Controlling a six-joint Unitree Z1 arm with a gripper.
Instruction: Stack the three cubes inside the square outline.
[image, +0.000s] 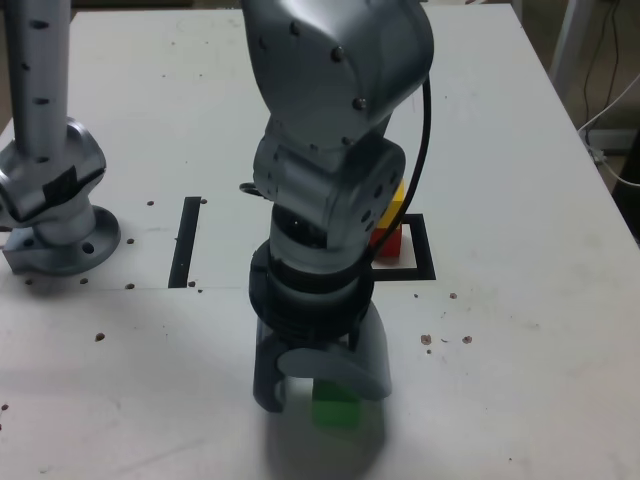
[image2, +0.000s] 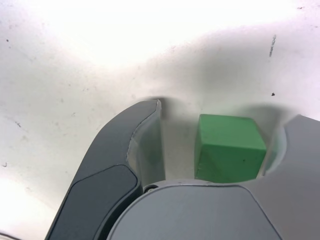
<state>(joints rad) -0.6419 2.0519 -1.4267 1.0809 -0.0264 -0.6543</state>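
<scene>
The green cube (image: 335, 408) (image2: 229, 147) rests on the white table near its front edge, between the fingers of my gripper (image: 320, 390) (image2: 225, 120), which points straight down over it. In the wrist view one finger (image2: 145, 135) stands a clear gap away from the cube, and the other sits close against its opposite side. The jaws are open around it. Behind the arm, a yellow cube (image: 393, 205) sits on a red cube (image: 388, 240) inside the square outline (image: 425, 255); my arm hides most of both.
A straight black tape strip (image: 185, 240) lies at the exterior view's left of the arm. A second grey arm base (image: 55, 235) stands at the far left. Small dark specks dot the table (image: 520, 150). Cables hang past the table's right edge.
</scene>
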